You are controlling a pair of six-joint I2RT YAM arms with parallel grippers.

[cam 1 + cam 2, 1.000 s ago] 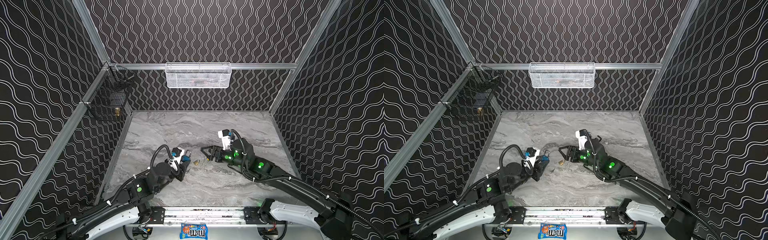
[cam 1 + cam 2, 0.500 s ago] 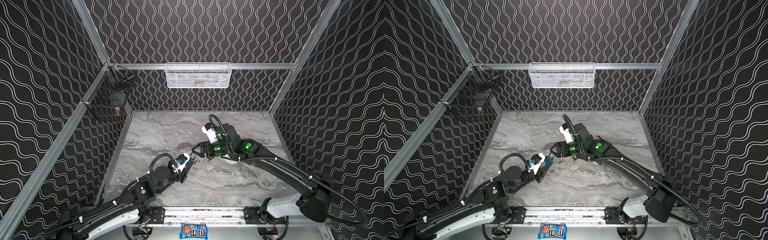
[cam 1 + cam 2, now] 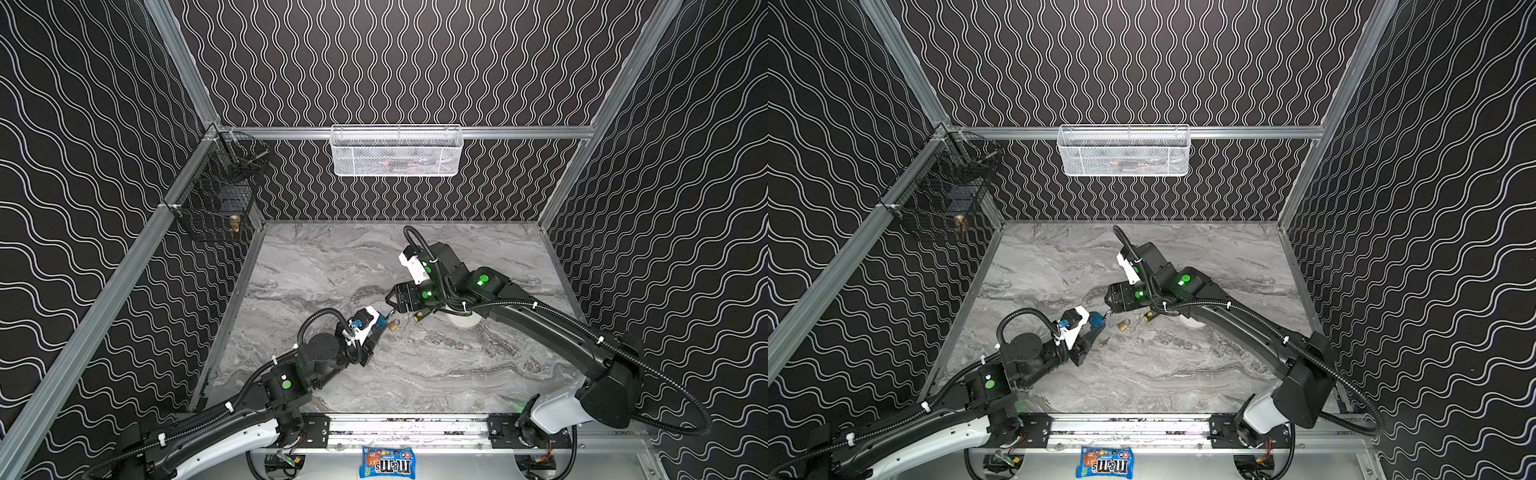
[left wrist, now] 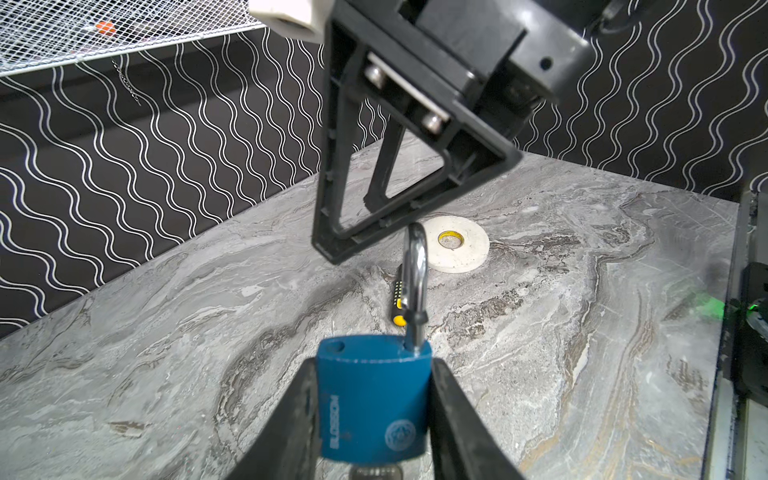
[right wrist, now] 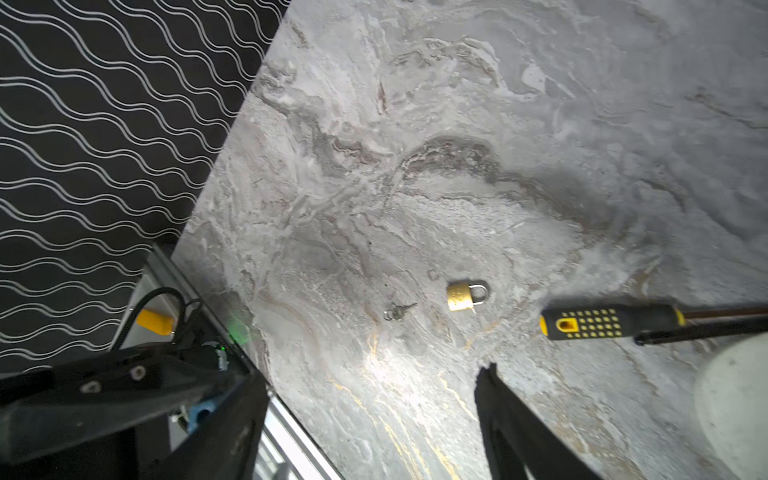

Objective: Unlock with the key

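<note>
The unlocking looks all but done. The left end effector [image 4: 374, 370] is clamped on the body of the blue padlock [image 4: 374, 399] and holds it above the desk [image 3: 415, 374], near the middle. The shackle [image 4: 417, 270] stands raised and turned, with one leg out and its hole in the body empty. A bit of metal under the body is probably the key [image 4: 374, 471], in the keyway, though little of it shows. At most, freeing the key or setting the padlock down seems to be left.

The right end effector [image 3: 390, 306] has its fingers apart and empty, close over the shackle. Whether it touches cannot be told.

A second ago the right arm lay low along the desk, its end effector level with the padlock on the right. Now the elbow is lifted and the end effector has swung in from behind and above. The left end effector has edged a little toward the middle. The brass lock [image 5: 461, 296] on the desk has not moved.
</note>
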